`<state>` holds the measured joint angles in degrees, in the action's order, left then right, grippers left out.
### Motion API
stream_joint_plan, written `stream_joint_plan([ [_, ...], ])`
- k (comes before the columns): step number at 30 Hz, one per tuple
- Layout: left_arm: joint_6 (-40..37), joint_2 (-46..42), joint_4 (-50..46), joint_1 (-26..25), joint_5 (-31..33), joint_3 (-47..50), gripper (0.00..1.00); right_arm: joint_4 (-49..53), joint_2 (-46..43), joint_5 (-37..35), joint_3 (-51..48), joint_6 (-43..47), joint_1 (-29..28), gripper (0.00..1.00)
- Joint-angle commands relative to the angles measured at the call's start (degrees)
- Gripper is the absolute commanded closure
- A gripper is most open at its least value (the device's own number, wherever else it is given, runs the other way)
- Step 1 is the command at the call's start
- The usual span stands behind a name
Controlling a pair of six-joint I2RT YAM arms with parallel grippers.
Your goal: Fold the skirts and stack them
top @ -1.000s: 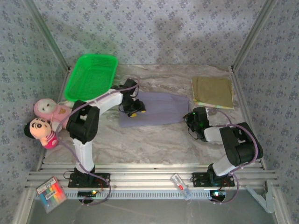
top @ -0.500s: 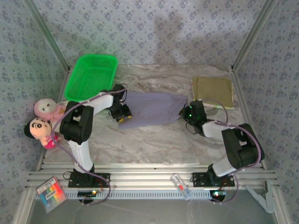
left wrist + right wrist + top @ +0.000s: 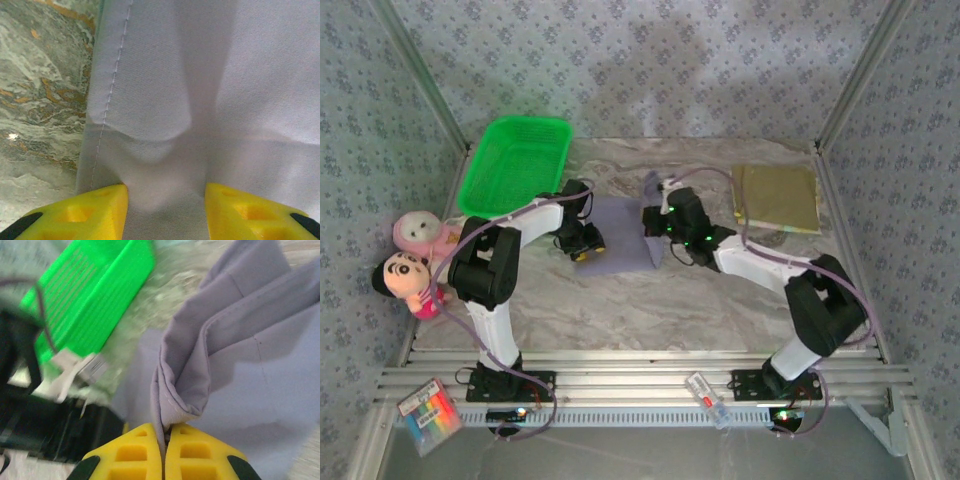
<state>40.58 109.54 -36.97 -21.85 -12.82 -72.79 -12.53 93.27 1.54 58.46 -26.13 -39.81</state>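
One plain lavender-grey cloth skirt (image 3: 620, 240): partly folded over.
Right gripper (image 3: 164, 432): clenched on its raised edge.
Left gripper (image 3: 165, 194): jaws apart, pressing it.

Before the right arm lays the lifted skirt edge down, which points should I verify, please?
1. Right gripper shut on the lavender skirt edge: ok.
2. Left gripper jaws apart, fingertips down on the skirt's other side: ok.
3. Lifted edge lined up with the edge below: cannot tell.
4. Green basket apart from the skirt: ok.
5. Olive skirt lies flat at the far right, ready as the stack base: ok.
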Motion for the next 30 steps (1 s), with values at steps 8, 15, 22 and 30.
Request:
stream_joint_plan([
  [8, 1.04, -3.11, 1.38, 0.97, -1.79, 2.53, 0.53, -0.89, 20.10, 7.61, 9.34, -8.79, -2.78, 1.00],
  [15, 1.00, -3.16, 1.56, 1.15, -1.75, 2.74, 0.52, -3.25, 21.31, 11.07, 11.33, -10.58, -1.76, 1.00],
  [22, 1.56, -3.01, 3.04, 1.12, -2.19, 4.36, 0.72, -10.43, 18.17, 19.94, 13.17, -12.88, -1.45, 1.00],
  [30, 1.96, -2.20, 3.84, 1.19, -2.40, 5.89, 0.79, -8.94, 22.96, 25.08, 15.32, -14.70, -0.78, 1.00],
])
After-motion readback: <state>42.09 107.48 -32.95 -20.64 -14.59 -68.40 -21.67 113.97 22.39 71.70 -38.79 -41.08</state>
